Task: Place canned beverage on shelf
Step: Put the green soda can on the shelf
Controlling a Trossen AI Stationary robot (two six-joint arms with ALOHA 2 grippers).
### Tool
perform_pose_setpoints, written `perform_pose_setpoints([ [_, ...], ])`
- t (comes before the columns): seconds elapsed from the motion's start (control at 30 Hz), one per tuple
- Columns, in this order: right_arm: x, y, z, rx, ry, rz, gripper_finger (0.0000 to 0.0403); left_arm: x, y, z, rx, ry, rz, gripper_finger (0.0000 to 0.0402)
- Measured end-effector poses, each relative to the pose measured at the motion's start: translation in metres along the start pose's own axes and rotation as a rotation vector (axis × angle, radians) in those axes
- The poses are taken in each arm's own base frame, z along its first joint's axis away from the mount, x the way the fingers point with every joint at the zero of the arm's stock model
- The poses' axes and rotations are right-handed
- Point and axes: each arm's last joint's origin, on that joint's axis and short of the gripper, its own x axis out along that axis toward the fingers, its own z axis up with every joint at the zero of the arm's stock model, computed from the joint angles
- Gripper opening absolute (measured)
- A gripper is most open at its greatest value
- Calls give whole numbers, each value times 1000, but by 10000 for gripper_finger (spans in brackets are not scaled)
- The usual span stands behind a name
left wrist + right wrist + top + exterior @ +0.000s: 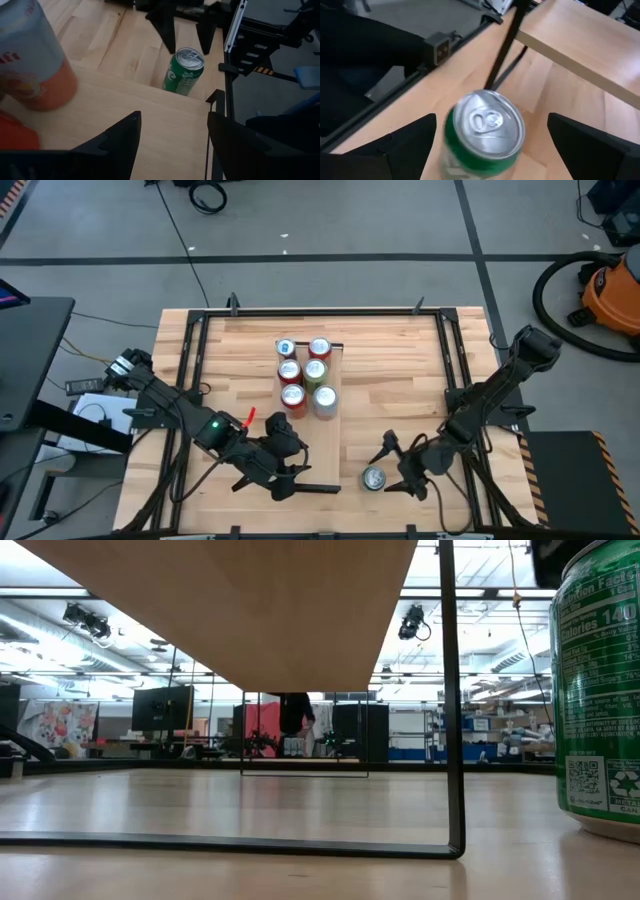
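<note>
Closest to your table-level camera stands the green can [600, 690], upright on the tabletop [400, 380], filling the right edge of that view. From above you see the same can near the front of the table, right of centre, its silver lid facing up, just beside the right gripper [392, 460]. Your right gripper's fingers are spread wide, one on each side of the can, and neither visibly touches it in the wrist view, where the lid sits between them but nearer one finger.

Your shelf [312, 395] runs down the middle of the table toward the near edge, raised on a thin black frame [452, 700] whose leg stands just left of the green can at table level. Six cans [305, 375] already stand on its far half in two rows, with red, green and blue among them.

Your left gripper [283, 472] hangs over the near end of the shelf, fingers parted and gripping nothing. Its wrist camera looks across the plank past an orange-and-white can [30, 60] toward the green can beyond the shelf's edge.
</note>
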Motion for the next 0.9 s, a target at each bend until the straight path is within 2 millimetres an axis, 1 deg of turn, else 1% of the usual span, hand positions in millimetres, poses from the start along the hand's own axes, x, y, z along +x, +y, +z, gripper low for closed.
perform_pose_setpoints([
  [0.13,12,-4,-8,34,41,-9,394,-1,0,0,-11,2,0,240],
  [0.27,21,-11,-12,101,50,30,389,-1,0,0,-11,3,0,240],
  [0.33,23,-14,-14,133,57,58,382,0,2,1,-17,2,5,240],
  [0.5,27,-24,-17,213,78,37,353,1,1,7,-60,-44,-20,240],
  [0.6,24,-26,-17,205,83,31,329,3,-2,17,-51,-119,-63,240],
  [0.7,17,-28,-14,187,80,20,313,3,-3,20,27,-153,-75,240],
  [0.8,8,-31,-12,180,102,7,312,3,-4,21,84,-168,-74,240],
  [0.9,-4,-36,-9,187,102,-27,320,3,-4,22,112,-176,-75,240],
])
